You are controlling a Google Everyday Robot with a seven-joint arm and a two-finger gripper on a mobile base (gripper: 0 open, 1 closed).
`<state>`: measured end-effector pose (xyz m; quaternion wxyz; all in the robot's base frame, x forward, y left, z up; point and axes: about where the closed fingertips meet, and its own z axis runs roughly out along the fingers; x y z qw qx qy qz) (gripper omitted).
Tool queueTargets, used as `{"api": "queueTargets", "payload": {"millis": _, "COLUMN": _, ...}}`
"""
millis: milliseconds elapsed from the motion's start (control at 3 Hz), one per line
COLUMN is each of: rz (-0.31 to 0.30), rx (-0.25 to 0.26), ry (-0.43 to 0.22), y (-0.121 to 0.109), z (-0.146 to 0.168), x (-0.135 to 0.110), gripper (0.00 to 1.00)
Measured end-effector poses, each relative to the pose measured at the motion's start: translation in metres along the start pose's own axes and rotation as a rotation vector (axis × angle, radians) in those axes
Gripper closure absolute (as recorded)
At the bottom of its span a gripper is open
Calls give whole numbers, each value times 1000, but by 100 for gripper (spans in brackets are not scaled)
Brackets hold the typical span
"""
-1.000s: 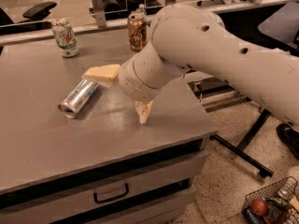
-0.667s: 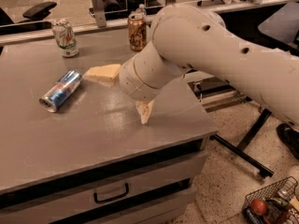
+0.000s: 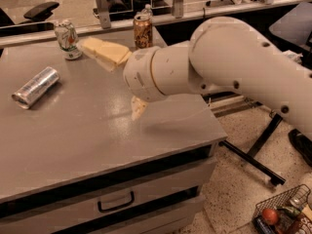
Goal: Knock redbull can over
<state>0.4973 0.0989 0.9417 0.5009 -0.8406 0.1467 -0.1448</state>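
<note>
The redbull can [image 3: 36,87] lies on its side near the left edge of the grey table [image 3: 97,130], its silver side showing. My gripper [image 3: 109,81] hangs over the middle of the table, well to the right of the can and apart from it. It is open and empty. One cream finger [image 3: 103,51] points up-left toward the back. The other finger [image 3: 138,108] points down at the table. My large white arm [image 3: 234,67] reaches in from the right.
A dented white can [image 3: 67,39] with green and red marks stands at the back left. An orange-brown can [image 3: 143,29] stands at the back middle, just behind my wrist. A wire basket [image 3: 280,213] with items sits on the floor at lower right.
The redbull can, lying on its side, has rolled further left across the table. My gripper has risen and swung so that its upper finger points toward the back.
</note>
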Motion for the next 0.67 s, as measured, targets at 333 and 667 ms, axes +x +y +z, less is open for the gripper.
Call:
{"api": "queueTargets", "payload": {"millis": 333, "rz": -18, "rx": 172, "ry": 60, "y": -47, "z": -20, "x": -3, "gripper": 0}}
{"api": "queueTargets", "payload": {"millis": 667, "rz": -18, "rx": 172, "ry": 60, "y": -47, "z": -20, "x": -3, "gripper": 0}}
